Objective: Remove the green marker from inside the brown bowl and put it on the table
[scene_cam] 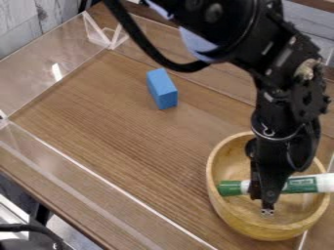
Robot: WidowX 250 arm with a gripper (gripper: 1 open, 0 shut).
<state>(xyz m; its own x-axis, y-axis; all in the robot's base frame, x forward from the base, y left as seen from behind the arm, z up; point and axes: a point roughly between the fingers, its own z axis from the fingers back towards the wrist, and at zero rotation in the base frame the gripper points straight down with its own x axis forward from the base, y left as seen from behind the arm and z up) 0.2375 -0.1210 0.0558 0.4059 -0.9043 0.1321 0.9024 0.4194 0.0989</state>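
Note:
The green marker [235,187] lies across the inside of the brown bowl [224,207] at the table's front right. Its green cap points left and its white barrel runs right toward the rim. My gripper [268,195] points straight down into the bowl. Its dark fingers are closed on the marker's middle, hiding that part of the barrel. The marker sits slightly tilted, cap end lower. The table [104,127] is brown wood grain.
A blue block [162,88] rests on the table up and left of the bowl. Low clear acrylic walls [39,68] edge the table on the left and back. The black arm [248,39] arches over the back right.

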